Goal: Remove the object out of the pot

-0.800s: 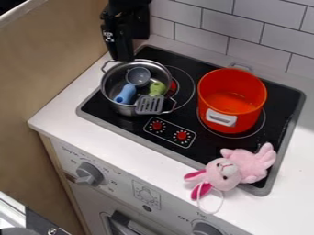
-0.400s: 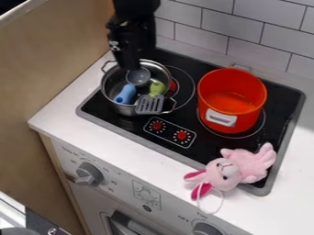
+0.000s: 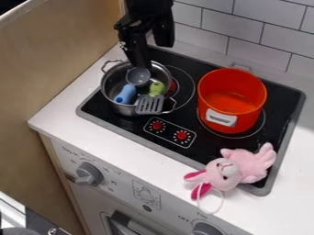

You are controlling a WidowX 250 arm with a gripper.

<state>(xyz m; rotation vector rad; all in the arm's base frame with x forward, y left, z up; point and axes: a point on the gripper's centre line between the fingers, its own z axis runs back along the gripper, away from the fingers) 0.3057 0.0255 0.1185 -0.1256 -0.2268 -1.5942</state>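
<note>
You have two toy utensils inside the steel pot (image 3: 114,102), which sits at the rear left of the black stovetop (image 3: 136,123). The ladle (image 3: 138,76) has a round, smooth grey cup and a stubby blue handle slanting down toward the near left wall of the pot. The spatula (image 3: 149,104) has a green grip inside the pot and a flat grey slotted head lying over the near rim, beside one of the thin wire loop handles.

Your gripper (image 3: 154,56) hangs at the far side of the steel pot, hard black plastic with angular edges. Its jaws look spread, though dark on dark makes the exact gap hard to judge; you have one reaching down by the far rim near the ladle's cup and the other higher, to its right.

To the right you have a deep orange-red pot (image 3: 232,92), smooth and glossy, with a pale block-shaped handle at the front. The stovetop is slick, with a grey border and two red printed-dial knobs (image 3: 182,135). A fuzzy pink plush rabbit (image 3: 223,174) lies over its near right corner onto the matte white bench (image 3: 122,149), a thin white loop trailing from it. Glazed white tiles (image 3: 243,23) line the back.
</note>
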